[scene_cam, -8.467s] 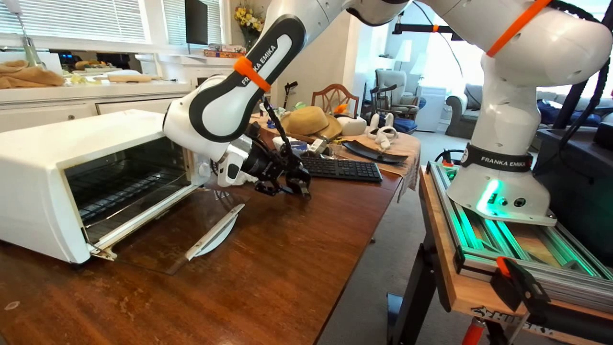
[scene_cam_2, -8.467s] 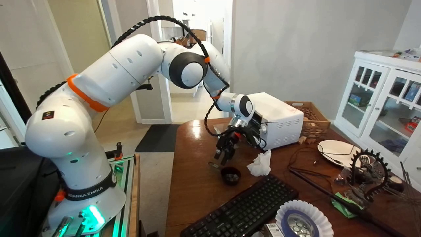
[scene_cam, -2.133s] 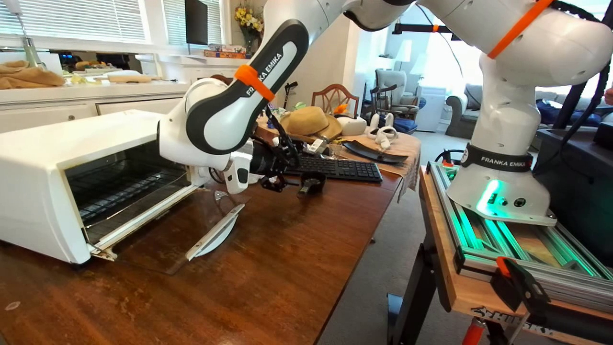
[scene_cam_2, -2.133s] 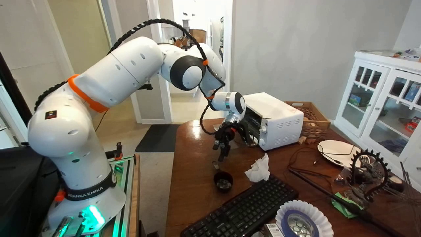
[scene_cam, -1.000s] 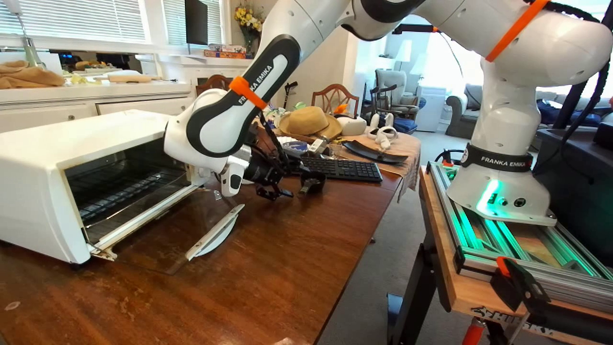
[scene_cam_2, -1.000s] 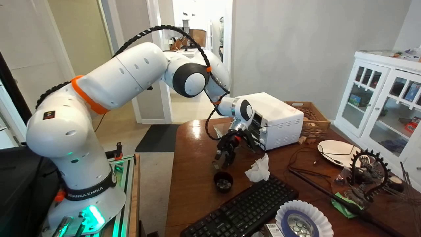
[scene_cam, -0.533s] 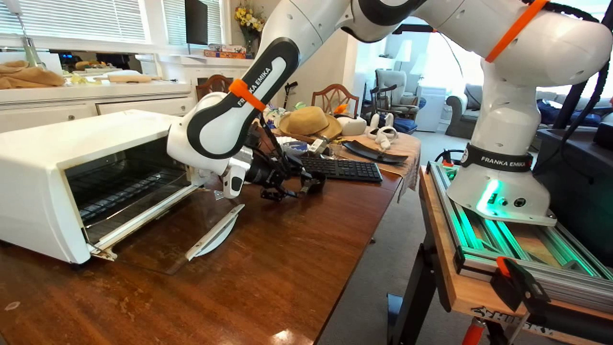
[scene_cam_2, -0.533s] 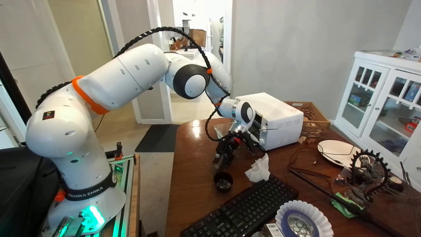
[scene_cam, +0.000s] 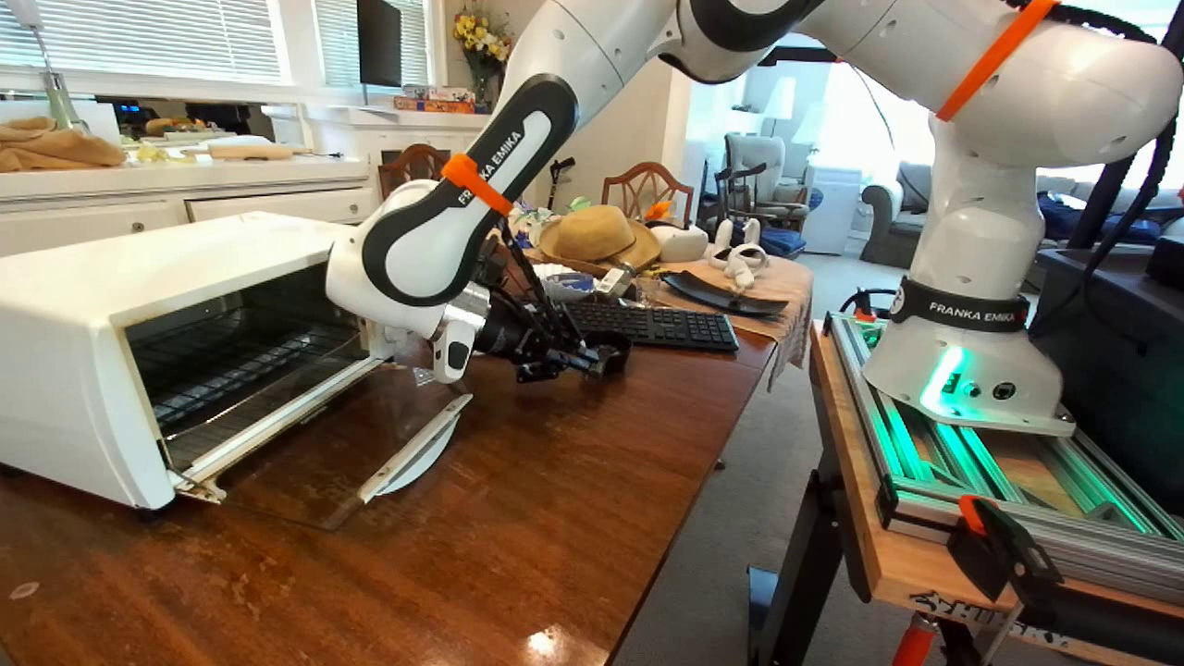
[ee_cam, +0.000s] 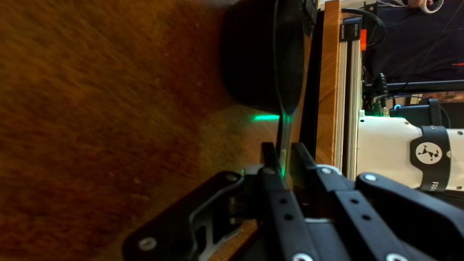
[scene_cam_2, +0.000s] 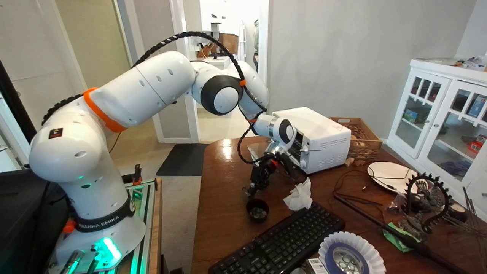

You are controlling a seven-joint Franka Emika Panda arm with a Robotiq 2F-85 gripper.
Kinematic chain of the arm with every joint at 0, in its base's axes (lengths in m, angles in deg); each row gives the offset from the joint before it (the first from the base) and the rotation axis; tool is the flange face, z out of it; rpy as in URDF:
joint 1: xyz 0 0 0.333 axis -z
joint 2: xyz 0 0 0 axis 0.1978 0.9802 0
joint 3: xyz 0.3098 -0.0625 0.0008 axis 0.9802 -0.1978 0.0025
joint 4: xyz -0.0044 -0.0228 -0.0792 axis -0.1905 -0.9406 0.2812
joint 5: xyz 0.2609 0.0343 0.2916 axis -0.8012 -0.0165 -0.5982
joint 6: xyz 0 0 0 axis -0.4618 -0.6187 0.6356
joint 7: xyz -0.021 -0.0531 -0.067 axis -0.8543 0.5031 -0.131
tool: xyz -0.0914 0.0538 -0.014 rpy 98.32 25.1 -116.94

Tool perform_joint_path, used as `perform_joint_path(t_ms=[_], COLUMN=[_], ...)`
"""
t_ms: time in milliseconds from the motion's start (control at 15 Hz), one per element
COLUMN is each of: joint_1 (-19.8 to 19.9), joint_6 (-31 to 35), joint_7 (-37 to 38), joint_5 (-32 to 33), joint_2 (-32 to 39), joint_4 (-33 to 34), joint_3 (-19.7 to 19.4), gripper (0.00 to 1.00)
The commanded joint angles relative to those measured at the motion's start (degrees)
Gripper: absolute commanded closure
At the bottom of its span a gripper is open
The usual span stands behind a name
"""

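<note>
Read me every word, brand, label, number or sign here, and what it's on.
"FRANKA EMIKA": robot base collar, in both exterior views.
"KA EMIKA": forearm, start partly covered by orange strap.
"FRA": same collar, wrist view.
"HUSKY": workbench edge, partly hidden.
Too small or blurred: keyboard keys, box label, shoulder sticker.

Handled cup (ee_cam: 250, 61), gripper (ee_cam: 284, 156) and keyboard (scene_cam_2: 281, 239), black; toaster oven (scene_cam_2: 323, 144) and tissue (scene_cam_2: 299, 196), white; robot arm (scene_cam_2: 163, 78), white with orange bands (scene_cam_2: 102, 112); wooden tabletop (scene_cam: 518, 509), reddish-brown, streaked grain.

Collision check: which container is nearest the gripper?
The dark cup: its handle between the fingers of the gripper; wicker basket and fluted white bowl sit farther off.
</note>
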State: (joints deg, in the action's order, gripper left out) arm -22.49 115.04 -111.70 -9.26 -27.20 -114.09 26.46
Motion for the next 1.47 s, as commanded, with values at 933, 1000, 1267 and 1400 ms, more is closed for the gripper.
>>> perform_joint_path(t_ms=[933, 1000, 1267, 1400], joint_1=[0.35, 0.39, 0.51, 0.56], joint_6=[-5.12, -5.76, -7.13, -7.8], joint_7=[3.66, 3.84, 4.24, 4.3], joint_5=[-3.32, -3.36, -3.35, -3.36], joint_2=[1.55, 1.6, 1.93, 2.05], joint_4=[1.14, 1.11, 1.13, 1.17], joint_3=[0.25, 0.29, 0.43, 0.49], gripper=[0.03, 0.01, 0.43, 0.59])
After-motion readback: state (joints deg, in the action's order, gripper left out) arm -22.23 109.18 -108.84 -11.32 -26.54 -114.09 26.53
